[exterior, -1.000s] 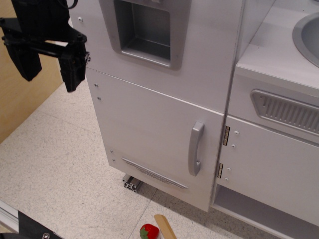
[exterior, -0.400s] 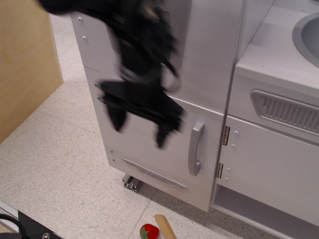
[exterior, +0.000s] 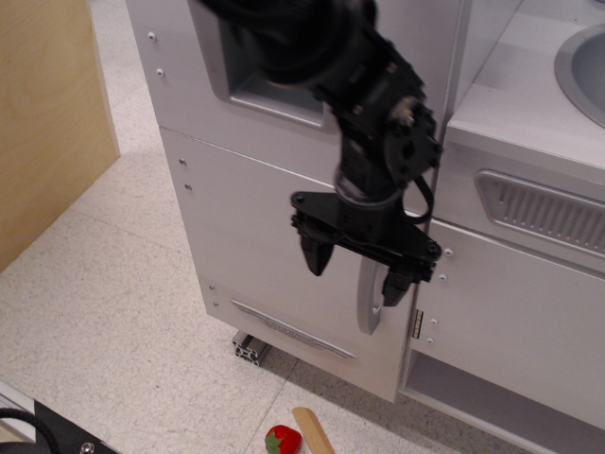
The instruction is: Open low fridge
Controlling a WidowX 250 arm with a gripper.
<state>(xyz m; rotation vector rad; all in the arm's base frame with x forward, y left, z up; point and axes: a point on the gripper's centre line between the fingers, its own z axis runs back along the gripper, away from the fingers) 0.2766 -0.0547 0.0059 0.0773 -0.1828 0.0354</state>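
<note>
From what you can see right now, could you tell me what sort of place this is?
Probably a toy kitchen on a lab floor: a fridge door with a silver handle, a sink beside it, and a toy strawberry below.

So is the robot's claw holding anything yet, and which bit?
Nothing is held. The gripper is open, its fingers hanging in front of the low fridge door, around the top of the handle.

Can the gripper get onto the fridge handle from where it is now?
Probably yes. The gripper is open and hangs right in front of the handle, one finger left of it and the other right of it. Nothing lies between them, and the fridge door looks shut.
</note>
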